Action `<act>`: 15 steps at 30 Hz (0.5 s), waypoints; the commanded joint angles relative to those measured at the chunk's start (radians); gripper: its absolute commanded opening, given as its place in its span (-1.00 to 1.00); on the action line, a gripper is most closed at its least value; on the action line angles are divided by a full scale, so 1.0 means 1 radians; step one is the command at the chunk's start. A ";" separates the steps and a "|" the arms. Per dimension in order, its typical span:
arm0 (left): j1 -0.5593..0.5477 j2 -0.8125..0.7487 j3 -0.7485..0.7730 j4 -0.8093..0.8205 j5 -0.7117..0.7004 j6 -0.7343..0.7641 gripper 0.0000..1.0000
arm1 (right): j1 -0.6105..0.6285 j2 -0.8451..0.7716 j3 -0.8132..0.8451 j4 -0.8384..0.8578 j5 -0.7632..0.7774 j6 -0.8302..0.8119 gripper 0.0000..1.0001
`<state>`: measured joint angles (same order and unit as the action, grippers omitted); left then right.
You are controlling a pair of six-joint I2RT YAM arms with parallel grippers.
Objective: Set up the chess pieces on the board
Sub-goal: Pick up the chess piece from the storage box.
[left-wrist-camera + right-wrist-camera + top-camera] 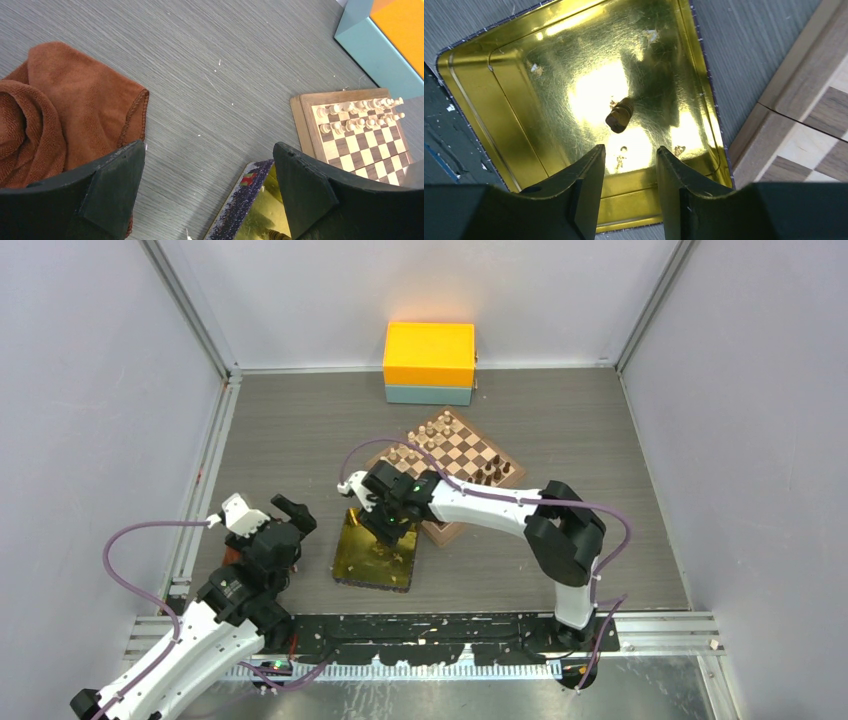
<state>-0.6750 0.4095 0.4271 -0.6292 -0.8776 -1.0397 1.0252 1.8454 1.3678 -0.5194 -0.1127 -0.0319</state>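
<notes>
Dark chess pieces (490, 472) are being stood on the board (455, 445); one piece (619, 115) is lying in the gold tray (499, 115) beneath the right gripper (630, 150), its jaws being held apart, empty; the left gripper (210, 150) is being held wide

The grey wood-grain table (300, 420) carries an orange-and-teal box (429, 362) at its far edge, a wooden chessboard (465, 452) set cornerwise mid-table, a gold tray (375, 560) just beside it, and a crumpled rust-brown cloth (60, 110) to the left.
</notes>
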 commanded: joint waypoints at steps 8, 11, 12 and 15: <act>-0.004 -0.003 0.025 0.004 -0.044 -0.005 0.99 | 0.035 0.041 0.075 0.000 -0.022 -0.046 -0.04; -0.003 -0.005 0.025 0.003 -0.046 -0.006 0.99 | 0.042 0.048 0.076 0.001 -0.024 -0.046 -0.05; -0.004 -0.007 0.024 0.003 -0.046 -0.005 0.99 | 0.043 0.050 0.076 0.001 -0.024 -0.046 -0.05; -0.004 -0.009 0.023 0.002 -0.048 -0.005 0.99 | 0.045 0.058 0.076 0.001 -0.024 -0.047 -0.06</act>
<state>-0.6750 0.4095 0.4271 -0.6342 -0.8806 -1.0397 1.0618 1.8904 1.4040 -0.5282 -0.1234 -0.0601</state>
